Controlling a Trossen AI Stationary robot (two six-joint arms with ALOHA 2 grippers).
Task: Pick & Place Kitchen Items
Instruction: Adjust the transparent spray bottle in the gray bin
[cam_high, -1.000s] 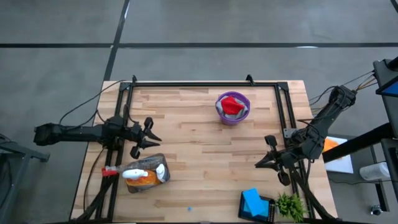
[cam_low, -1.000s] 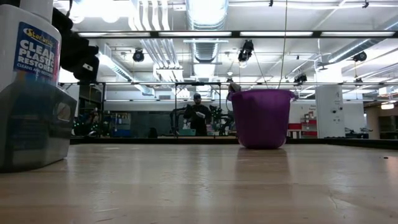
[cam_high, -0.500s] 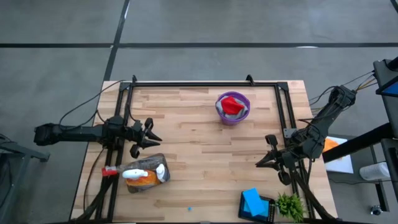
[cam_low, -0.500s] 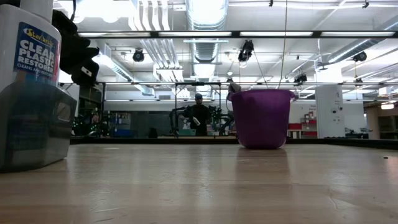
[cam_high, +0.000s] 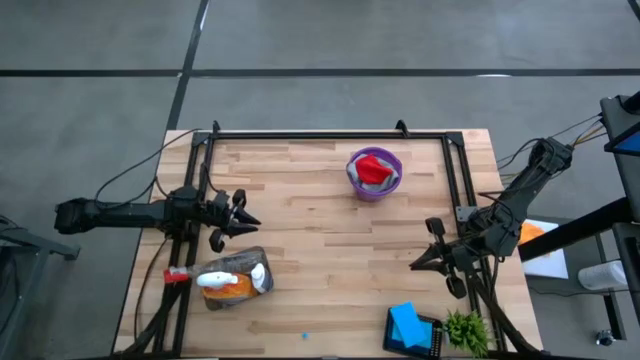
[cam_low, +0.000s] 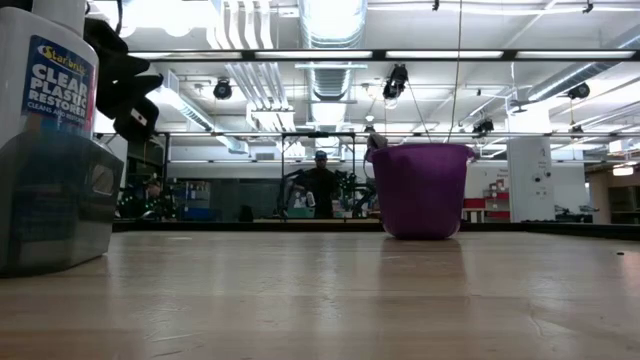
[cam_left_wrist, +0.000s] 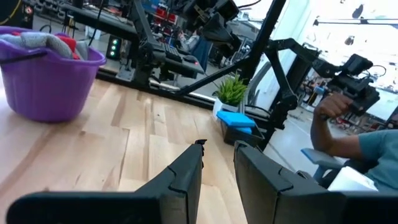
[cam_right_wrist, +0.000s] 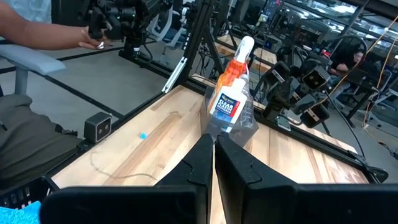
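A purple bucket (cam_high: 360, 190) (cam_low: 420, 190) (cam_left_wrist: 43, 87) stands at the table's far middle, with a red cloth (cam_high: 373, 168) and a grey cloth (cam_left_wrist: 37, 40) inside. At the near left, a clear bin (cam_high: 235, 280) (cam_low: 55, 200) holds an orange spray bottle (cam_right_wrist: 235, 68) and a white labelled bottle (cam_low: 50, 70). Blue sponges (cam_high: 405, 322) lie in a black tray (cam_high: 428, 342) at the near right. My left gripper (cam_high: 240, 215) (cam_left_wrist: 217, 146) hovers level just beyond the bin, slightly open with nothing between its fingers. My right gripper (cam_high: 415, 265) (cam_right_wrist: 213, 140) hangs shut above the table's right side.
A small green plant (cam_high: 466, 328) stands beside the black tray. Black frame rails (cam_high: 330, 135) run along the table's far, left and right edges. Bare wood lies across the table's middle (cam_high: 330, 250). People sit beyond the table (cam_left_wrist: 348, 124) (cam_right_wrist: 37, 31).
My left gripper has rolled a little about the line it points along, staying where it was. Nothing on the table has moved.
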